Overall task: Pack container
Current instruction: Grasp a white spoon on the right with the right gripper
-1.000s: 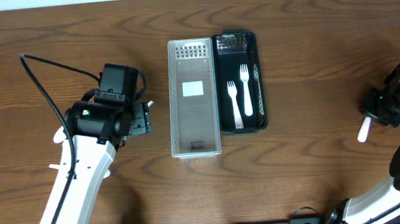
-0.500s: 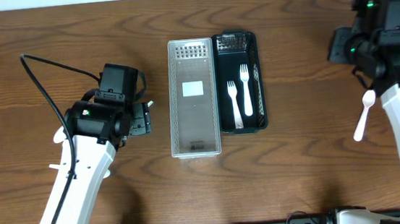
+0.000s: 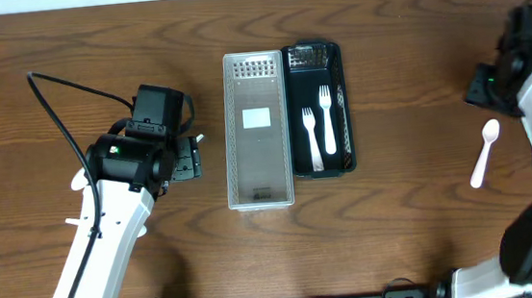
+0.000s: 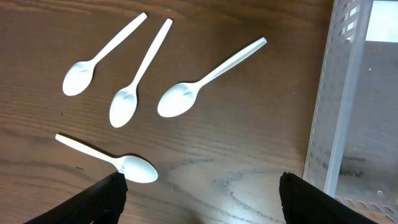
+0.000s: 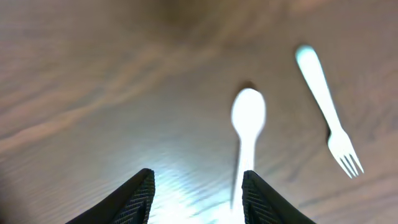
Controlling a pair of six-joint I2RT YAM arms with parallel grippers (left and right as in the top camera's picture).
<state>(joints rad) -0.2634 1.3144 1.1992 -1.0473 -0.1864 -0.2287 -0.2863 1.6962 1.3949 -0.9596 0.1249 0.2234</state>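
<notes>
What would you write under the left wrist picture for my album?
Four white spoons lie on the wooden table beside the clear container, the open left end effector hovering over them.

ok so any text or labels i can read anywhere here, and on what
No text reads clearly.
The white label inside the clear container: too small to read.
The faint lettering on that container's floor, left wrist view: too blurred to read.
The spoons, forks, dark tray: none visible.
</notes>
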